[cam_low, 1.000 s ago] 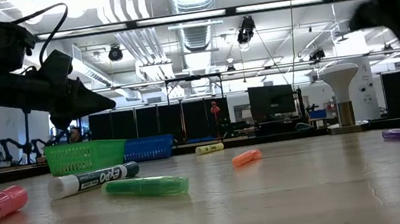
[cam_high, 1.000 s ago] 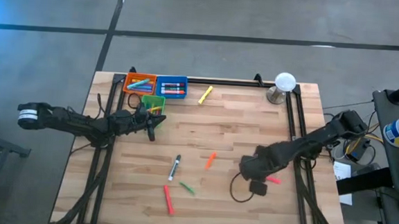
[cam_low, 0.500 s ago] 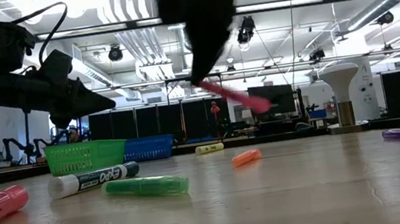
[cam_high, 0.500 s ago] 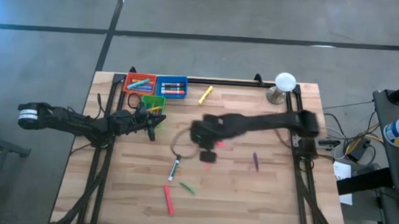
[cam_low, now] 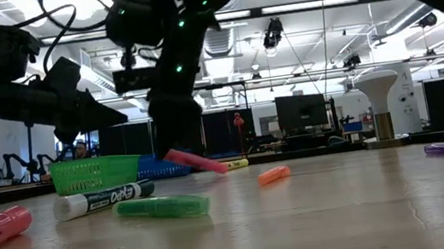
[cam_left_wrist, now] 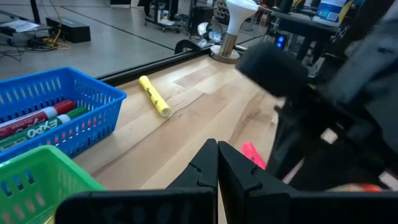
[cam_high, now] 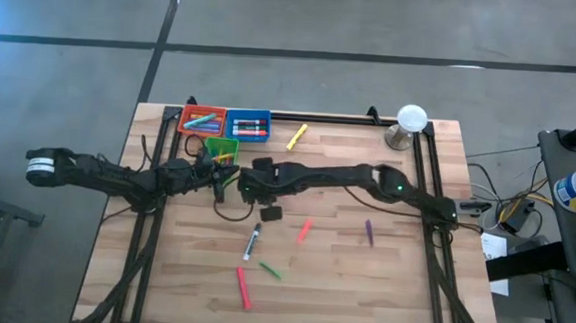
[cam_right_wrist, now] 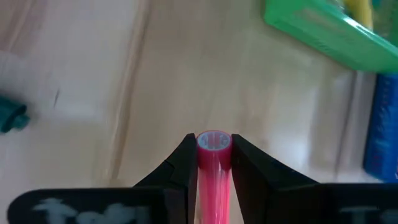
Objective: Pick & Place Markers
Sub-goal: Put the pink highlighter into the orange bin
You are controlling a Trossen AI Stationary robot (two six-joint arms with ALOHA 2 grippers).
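Note:
My right gripper (cam_high: 249, 186) reaches across to the table's left half, beside the green bin (cam_high: 220, 152), and is shut on a pink marker (cam_low: 198, 161). My left gripper (cam_high: 229, 175) hovers shut and empty just next to it. Loose markers lie flat on the wood: yellow (cam_high: 296, 137), a white-barrelled one (cam_high: 252, 241), orange (cam_high: 304, 230), purple (cam_high: 369, 232), green (cam_high: 269, 271) and red (cam_high: 244, 289). More markers lie in the orange bin (cam_high: 200, 121) and the blue bin (cam_high: 249, 126). My right gripper pinches the pink marker's barrel (cam_right_wrist: 214, 163) between its two fingers, and the marker's round end (cam_right_wrist: 214, 142) sticks out past the fingertips. The fingers slant down from above. The marker juts out below them, tilted (cam_low: 210, 165); whether its tip touches the table I cannot tell.
A white mushroom-shaped stand (cam_high: 410, 124) sits at the far right corner. A black rail (cam_high: 321, 116) runs along the far edge. The three bins crowd the far left corner, with the left arm (cam_high: 107, 175) just in front of them.
My right gripper has swept from the table's near right across to the left and farther back, toward the bins, rolling its wrist and sinking a little. The pink marker has gone with it, held the whole way. The purple marker that the arm covered now shows.

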